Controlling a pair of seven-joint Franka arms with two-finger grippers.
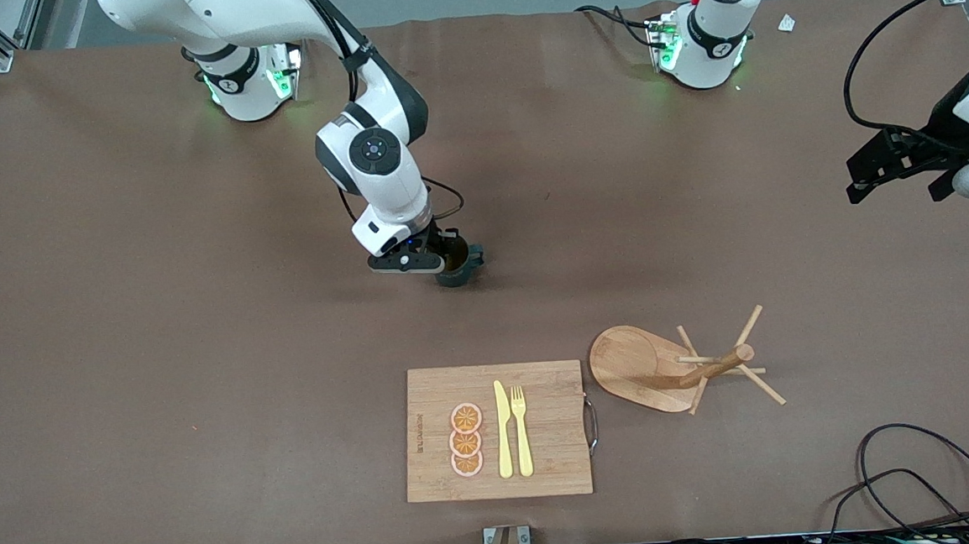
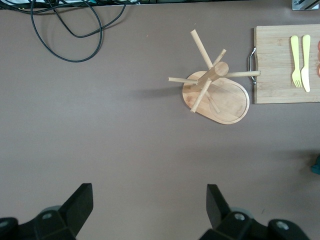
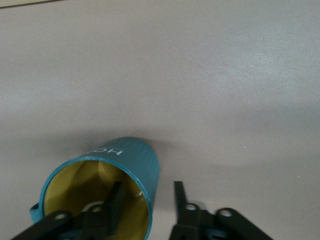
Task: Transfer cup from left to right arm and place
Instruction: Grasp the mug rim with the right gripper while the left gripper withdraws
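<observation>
front / right gripper: low at mid-table, on the cup; cup stands on the table, farther from the front camera than the cutting board.
front / left gripper: up in the air over the table edge at the left arm's end, waiting; jaw gap not readable here.
front / rest: board carries three orange slices, a yellow knife and fork; wooden mug tree just beside it, toward the left arm's end.
left wrist / left gripper: fingers spread wide, nothing between them. Mug tree, board and a black cable seen from above; only a teal sliver of the cup at frame edge.
right wrist / right gripper: one finger inside the cup, one outside, straddling the wall; narrow gap, contact cannot be told.
right wrist / cup: yellow interior and white lettering on the teal side, not visible in the front view.
</observation>
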